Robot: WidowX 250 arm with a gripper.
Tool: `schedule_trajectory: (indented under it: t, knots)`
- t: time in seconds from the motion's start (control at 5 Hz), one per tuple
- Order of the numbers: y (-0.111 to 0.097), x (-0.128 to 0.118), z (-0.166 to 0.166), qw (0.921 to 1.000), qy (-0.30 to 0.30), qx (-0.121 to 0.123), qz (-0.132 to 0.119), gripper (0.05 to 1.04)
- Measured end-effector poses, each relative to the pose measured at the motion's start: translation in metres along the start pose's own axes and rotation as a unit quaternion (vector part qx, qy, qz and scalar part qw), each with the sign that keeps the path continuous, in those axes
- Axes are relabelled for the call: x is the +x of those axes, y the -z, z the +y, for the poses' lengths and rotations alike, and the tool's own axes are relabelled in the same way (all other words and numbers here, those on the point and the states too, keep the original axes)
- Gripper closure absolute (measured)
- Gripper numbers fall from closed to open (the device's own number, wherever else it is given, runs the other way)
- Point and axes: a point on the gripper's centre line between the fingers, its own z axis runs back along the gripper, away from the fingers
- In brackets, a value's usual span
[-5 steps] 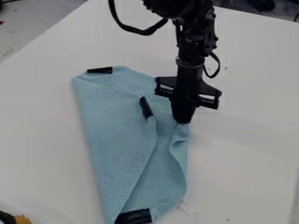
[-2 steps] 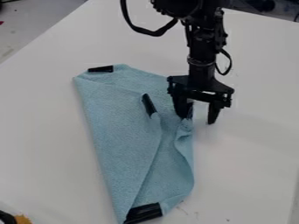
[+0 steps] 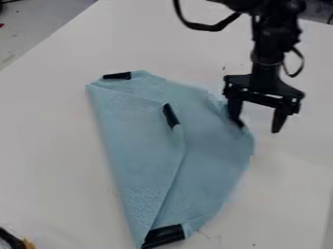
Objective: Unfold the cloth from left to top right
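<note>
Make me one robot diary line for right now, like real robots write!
blue cloth: partly folded | gripper: open, at cloth's right edge | unfolding: unfinished | table: white

Light-blue cloth [image 3: 146, 146], partly folded, with 3 visible black corner patches.

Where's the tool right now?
In the camera view, the tool is toward the upper right, fingers apart, at the right-hand edge of the blue cloth.
</note>
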Motion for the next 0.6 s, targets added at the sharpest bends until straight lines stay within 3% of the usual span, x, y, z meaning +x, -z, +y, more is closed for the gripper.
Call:
schedule_trajectory:
  t: [0.4, 0.6]
  knots:
    - [-0.0107, 0.0162, -0.0179, 0.9994, 0.024, 0.024, -0.004, 0.083]
    - [-0.0029, 0.0111, -0.016, 0.9991, 0.029, 0.03, -0.004, 0.084]
